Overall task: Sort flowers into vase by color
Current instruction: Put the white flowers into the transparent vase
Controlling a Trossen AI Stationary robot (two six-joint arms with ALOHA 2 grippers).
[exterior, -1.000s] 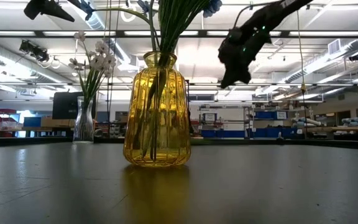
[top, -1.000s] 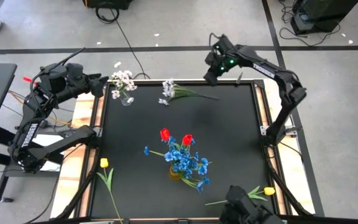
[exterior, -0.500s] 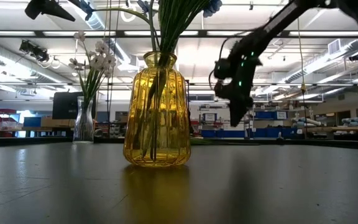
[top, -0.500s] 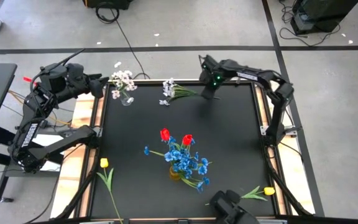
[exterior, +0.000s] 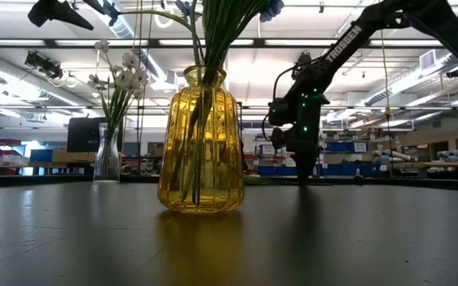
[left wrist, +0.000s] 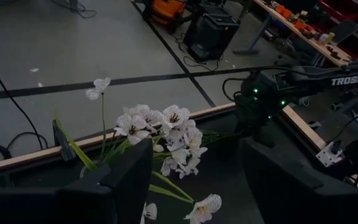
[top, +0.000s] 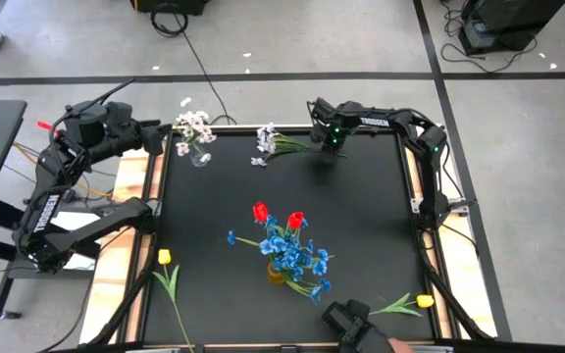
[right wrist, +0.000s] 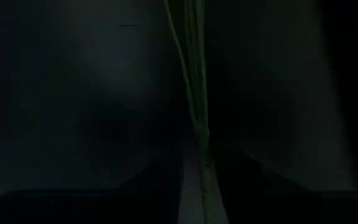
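Observation:
A white small-blossom spray (top: 266,143) lies on the black mat near its far edge, its green stem (top: 307,148) running toward the right. My right gripper (top: 330,150) points down over that stem. In the right wrist view the stem (right wrist: 196,93) runs through the narrow gap between its open fingers (right wrist: 196,171); I cannot tell whether they touch it. A clear vase (top: 198,155) with white sprays stands at the far left corner. My left gripper (top: 165,132) waits open beside it. A yellow vase (exterior: 201,143) at mid-table holds blue sprays and two red tulips (top: 278,218).
One yellow tulip (top: 168,265) lies at the mat's near left and another (top: 420,301) at its near right. A dark object (top: 353,324) sits at the near edge beside the right one. Wooden rails (top: 150,181) frame the mat.
My right gripper has come down from well above the table to the mat, shifting a little toward the table's left onto the lying white spray's stem, and has tipped until it points straight down. The flowers have stayed where they were.

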